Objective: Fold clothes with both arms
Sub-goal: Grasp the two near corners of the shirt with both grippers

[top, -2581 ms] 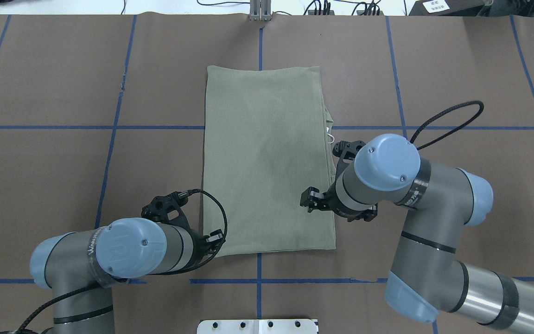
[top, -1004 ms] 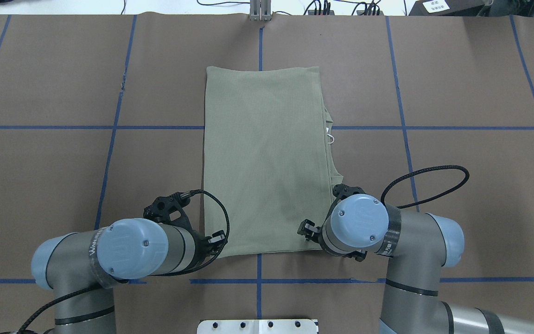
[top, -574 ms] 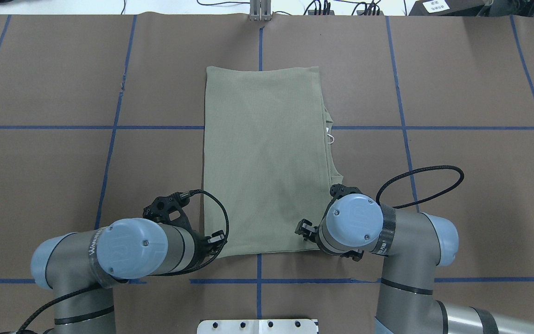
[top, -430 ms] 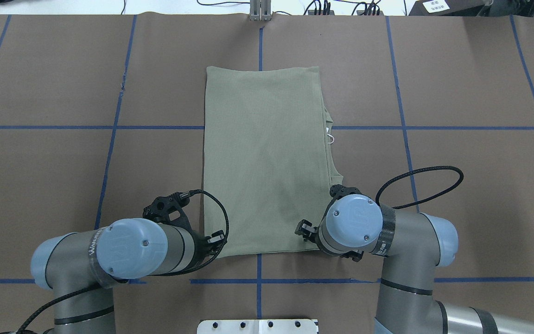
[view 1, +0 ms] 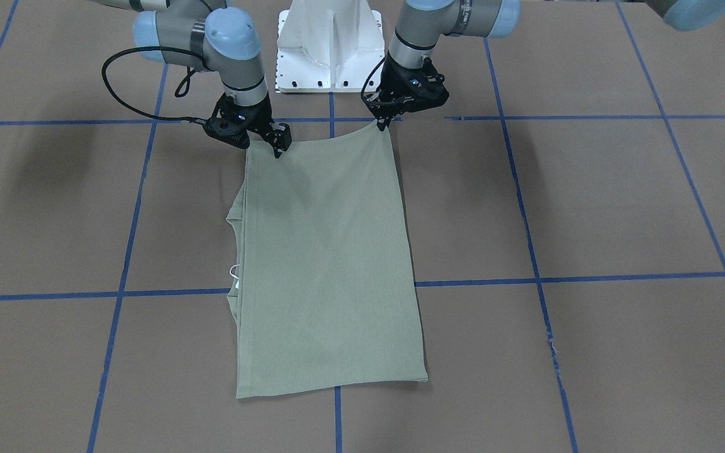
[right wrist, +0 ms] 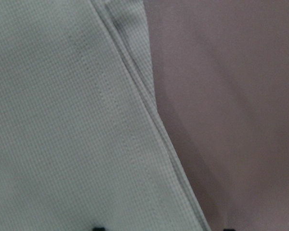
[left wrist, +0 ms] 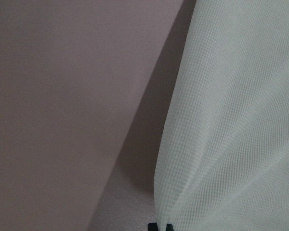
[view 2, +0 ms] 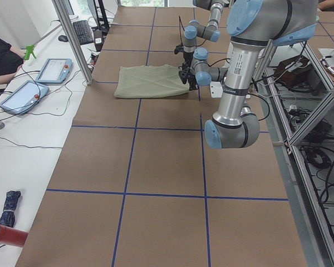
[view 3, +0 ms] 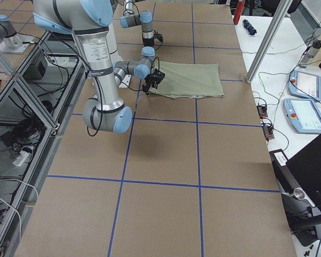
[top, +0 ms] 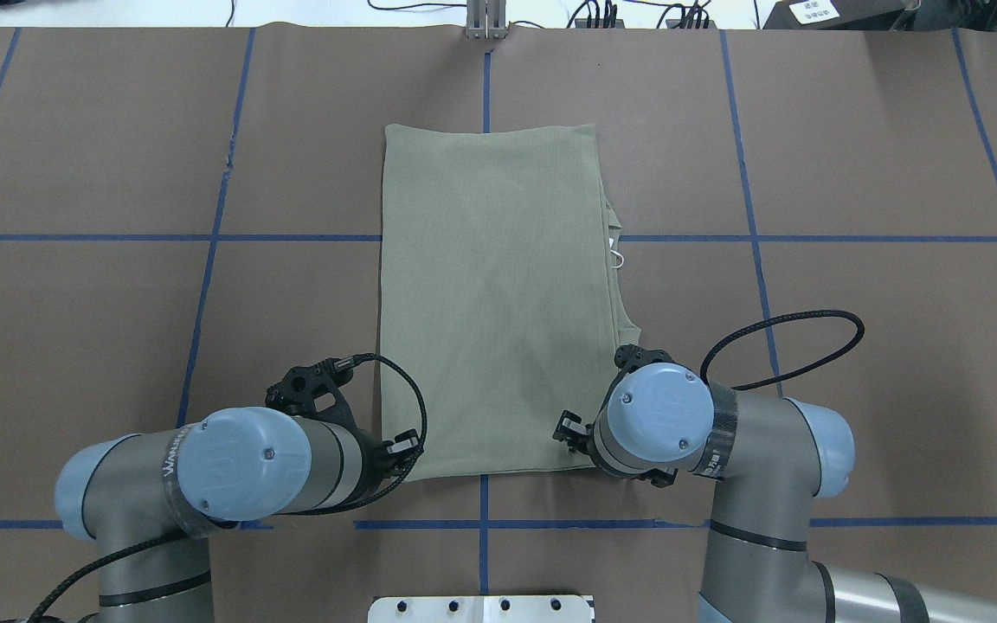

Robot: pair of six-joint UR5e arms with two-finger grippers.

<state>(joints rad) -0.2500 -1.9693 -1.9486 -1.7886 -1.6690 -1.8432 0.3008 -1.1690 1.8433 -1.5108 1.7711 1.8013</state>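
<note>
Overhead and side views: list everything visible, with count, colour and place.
shirt: one, sage green, folded long, table centre.
hang tag: one, white, peeking from the shirt's edge on the robot's right.
table cover: one, brown, blue tape grid.
pedestal: one, white, at the robot's base.
pendants: two, blue-grey, on the white side bench.
left arm, right arm: grey, light-blue caps.
left gripper: black, shut on the shirt's near corner.
right gripper: black, open at the other near corner.

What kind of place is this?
Probably a robotics lab: the left arm and right arm at a shirt on a tape-gridded table, with control tablets on a side bench.
</note>
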